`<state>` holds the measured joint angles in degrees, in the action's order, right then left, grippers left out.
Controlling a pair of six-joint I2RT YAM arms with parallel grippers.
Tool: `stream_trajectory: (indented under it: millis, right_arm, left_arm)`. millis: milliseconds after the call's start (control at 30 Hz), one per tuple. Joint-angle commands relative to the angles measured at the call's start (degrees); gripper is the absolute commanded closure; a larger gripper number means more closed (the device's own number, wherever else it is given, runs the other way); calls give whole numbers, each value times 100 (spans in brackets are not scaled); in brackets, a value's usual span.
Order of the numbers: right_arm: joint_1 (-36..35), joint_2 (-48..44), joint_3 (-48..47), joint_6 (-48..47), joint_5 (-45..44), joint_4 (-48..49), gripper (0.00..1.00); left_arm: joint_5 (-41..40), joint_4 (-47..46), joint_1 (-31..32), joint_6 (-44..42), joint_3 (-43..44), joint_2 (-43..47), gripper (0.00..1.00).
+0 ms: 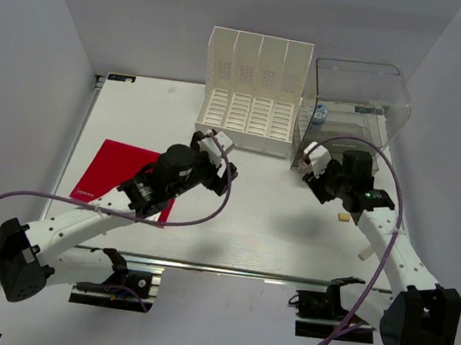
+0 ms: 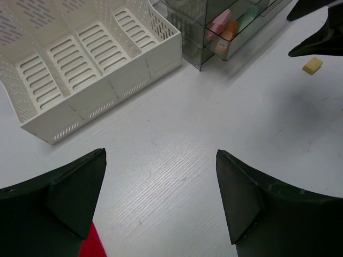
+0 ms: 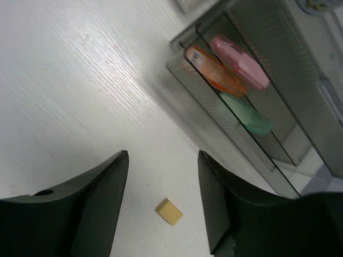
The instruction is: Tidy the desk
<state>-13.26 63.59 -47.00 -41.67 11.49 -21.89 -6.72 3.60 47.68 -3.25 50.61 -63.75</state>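
Large flat white rectangular tabletop (image 1: 273, 232), silvery aluminium rail along its near edge, sat under both arms and filled the floor between the grey walls.

On it:
- Far side, centre: white perforated plastic file rack (image 1: 252, 99), four slots.
- Just right of the rack, close beside it: clear plastic drawer box (image 1: 352, 103). A small round blue-and-white item sat inside, too small to identify.
- The box's low front tray held a pink highlighter (image 3: 240, 61), an orange highlighter (image 3: 214, 70) and a green highlighter (image 3: 247, 119), lying side by side.
- Left side: flat red rectangular sheet (image 1: 117, 171), one corner hidden under the left arm.
- Right side: small tan block (image 1: 344, 217), loose on the surface near the right arm, touching nothing.

Left fingers (image 2: 69, 195) hung over bare tabletop just in front of the file rack. They were spread wide with nothing between them.

Right fingers (image 3: 91, 203) hung just in front of the drawer box, parted and empty. In the right wrist view the tan block lay on the surface beyond the gap, clear of both fingers.
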Motion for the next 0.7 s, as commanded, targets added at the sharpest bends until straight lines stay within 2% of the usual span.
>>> stream_trajectory:
  millis: [0,33,133,267,433,500,567,600,667]
  right_arm:
    - [182,-250,59,826,-647,167,38]
    - [192,-381,121,975,-787,194,27]
    - [323,-619,156,1555,-876,194,11]
    - [385,-760,-28,1943,-736,-262,11]
    - [499,-1155,77,1637,-902,-667,14]
    - [543,-1453,270,1443,-868,-685,18]
    - [570,-1621,419,1180,-719,-781,36]
    - [587,-1744,446,1092,-483,-825,56]
    - [596,-1798,508,802,-62,-922,73]
  left_arm:
    - [-49,-315,-4,-176,-279,345,7]
    - [-14,-316,-4,-194,-341,337,7]
    - [83,-667,48,-290,-561,214,6]
    - [381,-878,110,-439,-789,-6,5]
    - [549,-852,110,-440,-824,-33,4]
    - [636,-852,110,-405,-903,29,4]
    - [863,-834,32,-335,-939,116,3]
    - [874,-834,31,-335,-965,117,3]
    - [927,-834,31,-343,-965,73,4]
